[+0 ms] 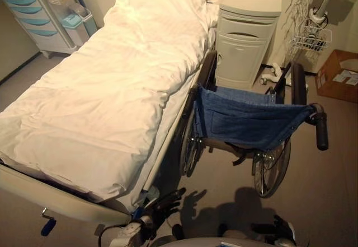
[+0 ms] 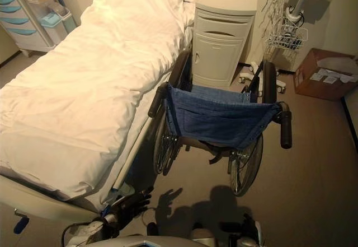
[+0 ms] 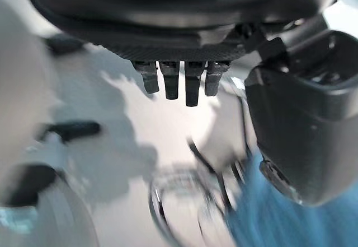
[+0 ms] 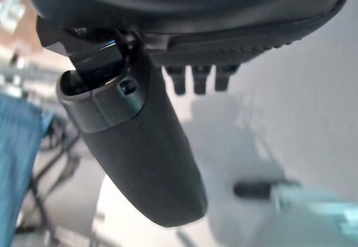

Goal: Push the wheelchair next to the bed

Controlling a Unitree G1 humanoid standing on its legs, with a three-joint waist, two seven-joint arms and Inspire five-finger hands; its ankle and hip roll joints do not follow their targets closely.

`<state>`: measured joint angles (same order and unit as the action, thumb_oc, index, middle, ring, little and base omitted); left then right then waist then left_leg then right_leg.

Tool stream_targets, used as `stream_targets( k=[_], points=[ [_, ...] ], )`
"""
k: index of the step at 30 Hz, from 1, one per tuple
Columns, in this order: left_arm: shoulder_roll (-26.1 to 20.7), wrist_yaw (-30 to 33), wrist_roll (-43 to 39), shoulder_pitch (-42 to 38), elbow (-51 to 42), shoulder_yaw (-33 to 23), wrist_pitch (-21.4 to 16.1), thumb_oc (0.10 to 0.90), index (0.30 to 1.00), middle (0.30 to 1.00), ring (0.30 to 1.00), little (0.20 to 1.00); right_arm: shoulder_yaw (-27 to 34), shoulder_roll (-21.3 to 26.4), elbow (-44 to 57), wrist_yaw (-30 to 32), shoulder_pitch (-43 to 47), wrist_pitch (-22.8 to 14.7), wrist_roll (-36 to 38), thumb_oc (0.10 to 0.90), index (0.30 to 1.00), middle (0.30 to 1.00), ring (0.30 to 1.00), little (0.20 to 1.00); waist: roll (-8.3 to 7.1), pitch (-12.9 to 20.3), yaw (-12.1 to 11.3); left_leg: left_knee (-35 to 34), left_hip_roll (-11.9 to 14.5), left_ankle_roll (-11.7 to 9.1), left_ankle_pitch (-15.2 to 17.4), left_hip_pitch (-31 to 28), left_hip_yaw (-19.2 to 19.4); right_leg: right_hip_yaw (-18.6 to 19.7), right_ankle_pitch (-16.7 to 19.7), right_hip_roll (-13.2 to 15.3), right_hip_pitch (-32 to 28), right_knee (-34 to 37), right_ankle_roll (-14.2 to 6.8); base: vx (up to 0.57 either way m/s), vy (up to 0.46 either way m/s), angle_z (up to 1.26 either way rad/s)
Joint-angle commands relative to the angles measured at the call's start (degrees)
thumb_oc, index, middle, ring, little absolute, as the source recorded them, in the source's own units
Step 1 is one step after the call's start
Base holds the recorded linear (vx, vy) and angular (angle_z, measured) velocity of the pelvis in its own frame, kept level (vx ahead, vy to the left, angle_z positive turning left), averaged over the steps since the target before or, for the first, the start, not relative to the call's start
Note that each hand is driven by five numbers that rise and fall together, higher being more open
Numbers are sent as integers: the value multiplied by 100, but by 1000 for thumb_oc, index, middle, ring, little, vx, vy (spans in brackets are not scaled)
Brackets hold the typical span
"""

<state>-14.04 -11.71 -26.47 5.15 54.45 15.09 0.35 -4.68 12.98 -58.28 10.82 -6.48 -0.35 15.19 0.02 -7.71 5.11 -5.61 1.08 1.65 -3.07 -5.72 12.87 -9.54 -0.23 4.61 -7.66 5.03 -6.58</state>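
Note:
The wheelchair, with a blue cloth back and black push handles, stands right beside the white bed, its back turned toward me. My left hand hangs low near the bed's foot corner, behind the wheelchair's left wheel and apart from it. In its wrist view the fingers are relaxed and hold nothing, with the blue cloth past them. My right hand is low behind the right wheel, also empty; its thumb sticks out straight. Neither hand touches a handle.
A white bedside cabinet stands ahead of the wheelchair by the bed's head. A wire basket stand and a cardboard box are at the far right. A drawer cart stands far left. Open floor lies right of the wheelchair.

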Motion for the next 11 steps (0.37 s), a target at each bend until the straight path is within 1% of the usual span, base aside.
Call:
stream_targets(
  k=[1,5,6,7,11],
  points=[
    [102,238,684,-315,326,-117,-400,800,900,900,900,900,-308,21,-81,-887,205,-74,394,800,900,900,900,900,-83,55,-121,294,-263,90,655,-241,189,107,215,-247,394,-323,70,33,-12,7],
    [164,456,1137,-375,801,-77,-387,800,900,900,900,900,-420,-47,-297,-1160,216,-166,398,800,900,900,900,900,-112,70,-117,322,-264,90,660,-216,155,111,183,-249,406,-361,81,8,1,2],
    [190,557,1240,-395,981,-70,-346,800,900,900,900,900,-495,-58,-397,-1291,232,-98,274,800,900,900,900,900,-111,62,-115,328,-272,94,664,-209,125,112,166,-251,412,-378,84,0,0,0],
    [193,567,1249,-398,993,-70,-349,800,900,900,900,900,-501,-59,-406,-1299,236,-97,261,800,900,900,900,900,-110,61,-114,329,-273,95,665,-208,121,111,164,-251,412,-379,85,0,0,0],
    [187,594,1343,-454,1118,-30,-386,800,900,900,900,900,-752,-44,-626,-1666,336,235,-200,800,900,900,900,900,-105,45,-147,366,-289,94,681,-198,76,98,133,-241,391,-390,102,0,0,0]
  ],
)
